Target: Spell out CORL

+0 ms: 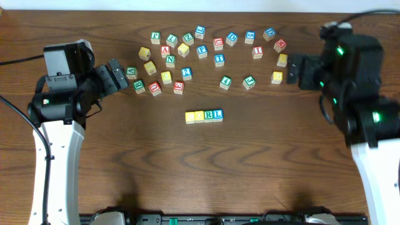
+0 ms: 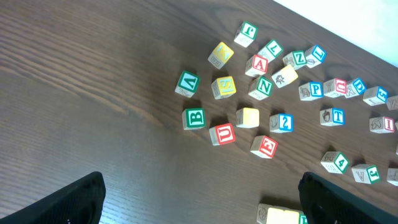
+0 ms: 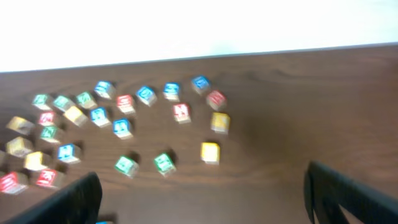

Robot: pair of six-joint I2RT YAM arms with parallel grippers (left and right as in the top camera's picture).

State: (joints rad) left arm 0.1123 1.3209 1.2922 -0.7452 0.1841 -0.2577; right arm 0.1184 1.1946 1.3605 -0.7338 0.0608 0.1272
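Observation:
A row of four letter blocks [image 1: 204,116] lies side by side at the table's middle: a yellow one at the left, then another yellow, a green R and a blue L. Its yellow left end shows in the left wrist view [image 2: 278,215]. Many loose letter blocks [image 1: 206,56] are scattered behind the row; they also show in the left wrist view [image 2: 261,87] and, blurred, in the right wrist view [image 3: 124,118]. My left gripper [image 1: 119,75] is open and empty at the left, raised off the table. My right gripper [image 1: 292,70] is open and empty at the right.
The dark wooden table [image 1: 200,169] ends at a white wall at the back [image 3: 199,25]. A black cable [image 1: 15,61] runs in from the left edge. A yellow block [image 1: 277,77] lies close to the right gripper.

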